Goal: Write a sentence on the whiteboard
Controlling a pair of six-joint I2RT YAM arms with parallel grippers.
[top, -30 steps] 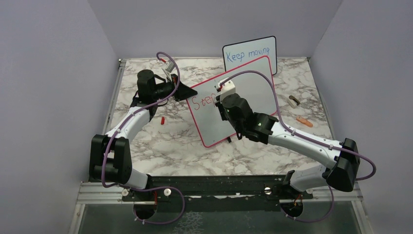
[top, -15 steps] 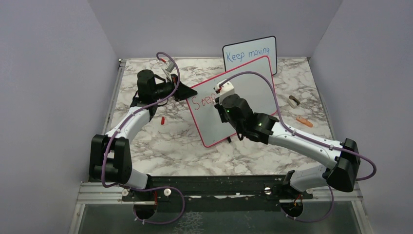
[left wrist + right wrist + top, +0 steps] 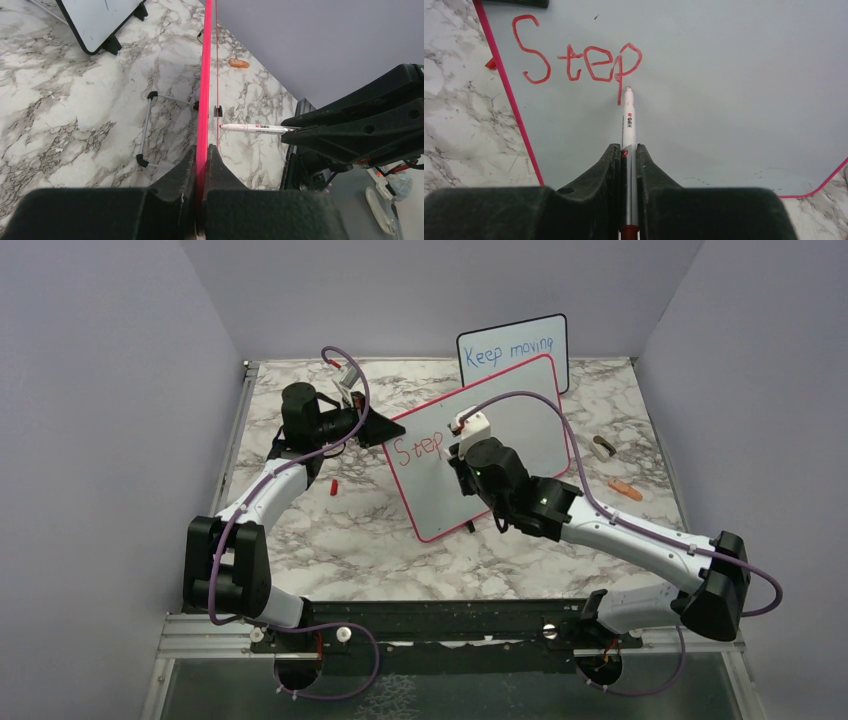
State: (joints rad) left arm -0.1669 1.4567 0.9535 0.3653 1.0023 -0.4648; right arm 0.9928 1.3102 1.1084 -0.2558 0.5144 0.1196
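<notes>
The large white whiteboard with the red-pink frame and rounded corners (image 3: 440,505) stands in the middle of the grey-veined marble table (image 3: 330,540), leaning back on its small feet. On it the red handwritten sentence (image 3: 579,62) has only its first word, "Step", at the upper left of the surface. The rest of the board is bare.

My judgement is that I must now begin the next word. For this I should bring the tip a little to the right of the "p", leave a clear gap, stay on the same line, and press lightly and evenly so the board does not rock.

The thin white marker with a red tip (image 3: 628,120) points at the board, and its tip is just beside the tail of the "p". I cannot tell if it touches. My right gripper (image 3: 628,149) is closed tightly around the marker's barrel. My left gripper (image 3: 202,152) is pinched on the frame at the board's left edge and steadies it.

Behind stands a smaller black-framed board with blue writing (image 3: 515,350).
</notes>
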